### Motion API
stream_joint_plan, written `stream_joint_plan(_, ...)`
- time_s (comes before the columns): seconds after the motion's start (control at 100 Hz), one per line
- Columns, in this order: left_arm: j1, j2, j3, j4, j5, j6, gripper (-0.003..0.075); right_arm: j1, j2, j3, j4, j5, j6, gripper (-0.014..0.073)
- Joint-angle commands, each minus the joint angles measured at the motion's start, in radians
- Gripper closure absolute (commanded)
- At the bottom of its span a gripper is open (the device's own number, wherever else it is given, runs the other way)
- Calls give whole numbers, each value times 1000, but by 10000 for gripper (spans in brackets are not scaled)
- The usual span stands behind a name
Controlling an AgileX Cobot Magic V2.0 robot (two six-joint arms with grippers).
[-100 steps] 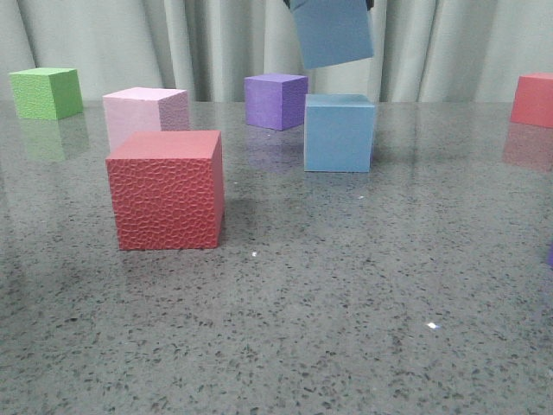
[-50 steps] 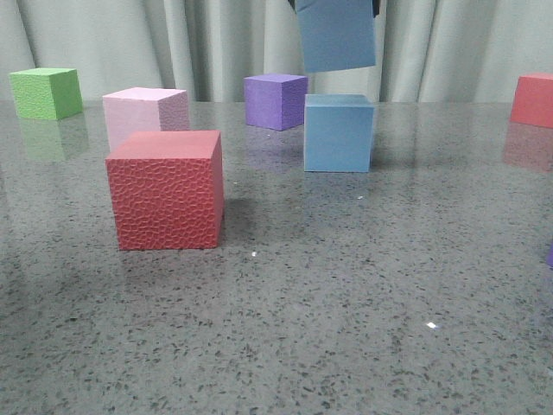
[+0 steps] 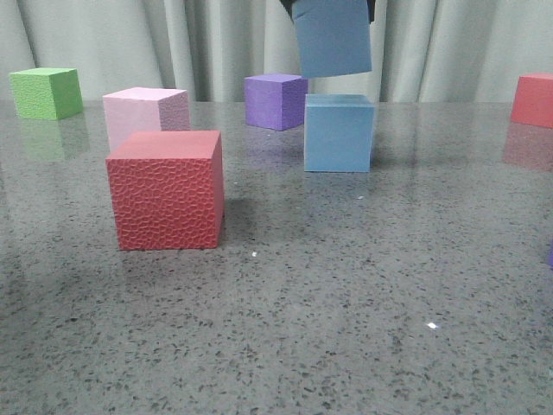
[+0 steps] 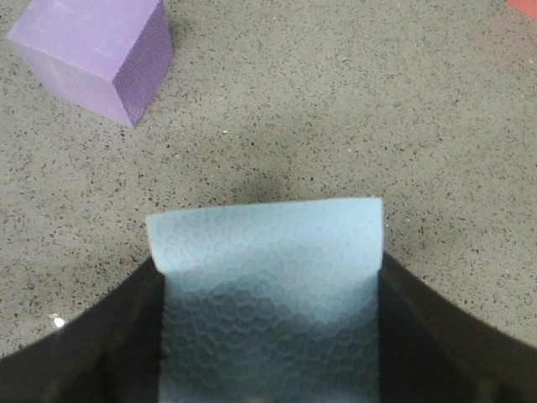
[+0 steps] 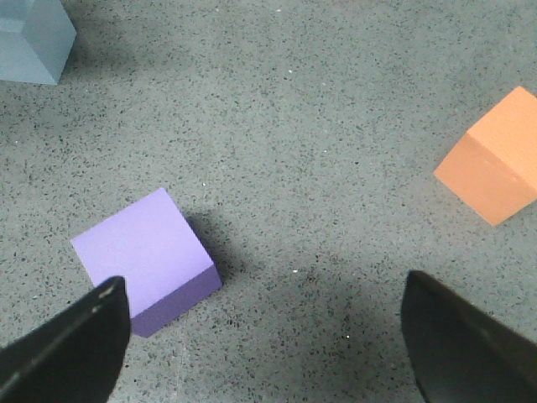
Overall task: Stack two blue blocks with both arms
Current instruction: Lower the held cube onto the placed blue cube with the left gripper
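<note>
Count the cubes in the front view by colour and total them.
Blue cubes: 2, upper, lower
Red cubes: 2, near, far
Purple cube: 1
Pink cube: 1
Green cube: 1
Total: 7, plus an unclear sliver at the right edge

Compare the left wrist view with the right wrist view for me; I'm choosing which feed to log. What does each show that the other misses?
Only the left wrist view shows the left claw shut on a blue block, with a sliver of a red cube at a corner. Only the right wrist view shows the right claw open and empty, an orange cube and the corner of the other blue block. Both show a purple cube and the speckled grey table; whether it is the same cube, I cannot tell.
</note>
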Motion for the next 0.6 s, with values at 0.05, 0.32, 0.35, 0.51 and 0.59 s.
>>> stream_joint_plan(0.05,-10,-56,-32,23,-40,-15,512,-9,2,-23,-6,-55,-5,-53)
stream_joint_plan(0.32,-18,-23,-32,20,-40,-15,512,-9,2,-23,-6,-55,-5,-53)
stream_joint_plan(0.35,-18,-21,-32,20,-40,-15,512,-9,2,-23,-6,-54,-5,-53)
stream_joint_plan(0.51,-18,-21,-32,33,-40,-15,512,-9,2,-23,-6,-54,-5,-53)
stream_joint_plan(0.59,-18,-21,-32,35,-38,-15,512,-9,2,-23,-6,-54,-5,-53)
